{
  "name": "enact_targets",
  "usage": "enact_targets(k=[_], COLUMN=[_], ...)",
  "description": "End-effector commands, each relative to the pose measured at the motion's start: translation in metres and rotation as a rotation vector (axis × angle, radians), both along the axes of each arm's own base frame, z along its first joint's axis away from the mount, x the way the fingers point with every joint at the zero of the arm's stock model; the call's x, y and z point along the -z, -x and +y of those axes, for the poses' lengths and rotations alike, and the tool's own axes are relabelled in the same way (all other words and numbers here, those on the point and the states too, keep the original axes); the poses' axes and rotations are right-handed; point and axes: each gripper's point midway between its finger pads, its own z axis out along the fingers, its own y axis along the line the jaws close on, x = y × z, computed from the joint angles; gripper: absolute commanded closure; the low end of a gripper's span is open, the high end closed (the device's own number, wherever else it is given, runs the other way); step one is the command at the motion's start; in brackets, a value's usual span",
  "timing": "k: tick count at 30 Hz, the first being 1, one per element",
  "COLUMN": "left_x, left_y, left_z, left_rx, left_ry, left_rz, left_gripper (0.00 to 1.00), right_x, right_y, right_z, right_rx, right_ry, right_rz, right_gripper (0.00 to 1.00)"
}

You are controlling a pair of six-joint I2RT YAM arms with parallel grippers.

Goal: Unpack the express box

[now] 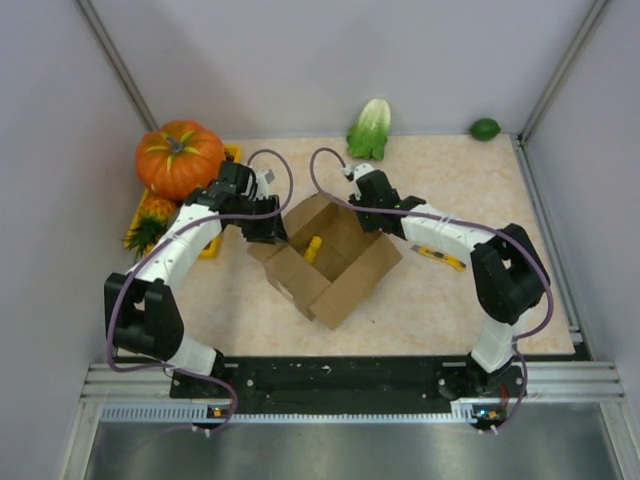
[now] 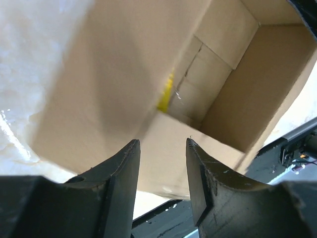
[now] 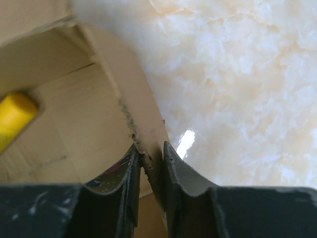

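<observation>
Behind the express box (image 1: 352, 283), pumpkin (image 1: 180, 158), cabbage (image 1: 370, 128), lime (image 1: 485, 128).

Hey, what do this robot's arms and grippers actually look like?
The two match. The left arm and right arm have white links with bulky black joints, and a mauve cable loops along each. The left gripper and right gripper each have two curved black fingers, scuffed with pale scratches.

Pinching the thin edge of the cardboard box (image 3: 74, 124) with the right hand (image 3: 149, 151), one finger inside, one outside. Showing a yellow thing (image 3: 15, 116) down inside at left, and pale marbled table (image 3: 237, 74) outside at right.
</observation>
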Motion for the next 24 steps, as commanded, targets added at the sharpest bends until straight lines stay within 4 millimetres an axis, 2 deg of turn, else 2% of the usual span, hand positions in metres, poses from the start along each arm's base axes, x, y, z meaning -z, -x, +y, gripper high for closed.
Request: enact_targets(k=[1, 3, 4, 10, 11, 18, 19, 24], left_x=[-0.022, -0.022, -0.023, -0.024, -0.024, -0.029, -0.031, -0.023], left_y=[-0.008, -0.009, -0.012, -0.016, -0.016, -0.024, -0.026, -0.029], left_z=[0.011, 0.014, 0.017, 0.026, 0.026, 0.01, 0.002, -0.011], left_rx=[-0.067, -0.089, -0.105, -0.161, -0.162, -0.129, -0.109, -0.098], left_ry=[-0.043, -0.055, -0.073, -0.108, -0.109, -0.092, -0.086, -0.192], left_rz=[-0.072, -0.071, -0.079, -0.096, -0.099, -0.172, -0.192, -0.251], left_gripper=[0.53, 0.53, 0.53, 0.52, 0.52, 0.47, 0.46, 0.45], right_x=[-0.025, -0.027, -0.036, -0.051, -0.051, -0.035, -0.033, -0.016], right_y=[0.005, 0.009, 0.01, 0.03, 0.034, 0.067, 0.069, 0.08], right_z=[-0.011, -0.017, -0.024, -0.037, -0.033, -0.024, -0.022, -0.016], right_rx=[0.146, 0.218, 0.255, 0.41, 0.411, 0.501, 0.506, 0.557], right_ry=[-0.077, -0.109, -0.121, -0.191, -0.195, -0.187, -0.192, -0.191], right_rz=[-0.011, -0.007, -0.028, -0.031, -0.028, 0.069, 0.085, 0.135], right_gripper=[0.84, 0.88, 0.89, 0.89, 0.88, 0.86, 0.86, 0.81])
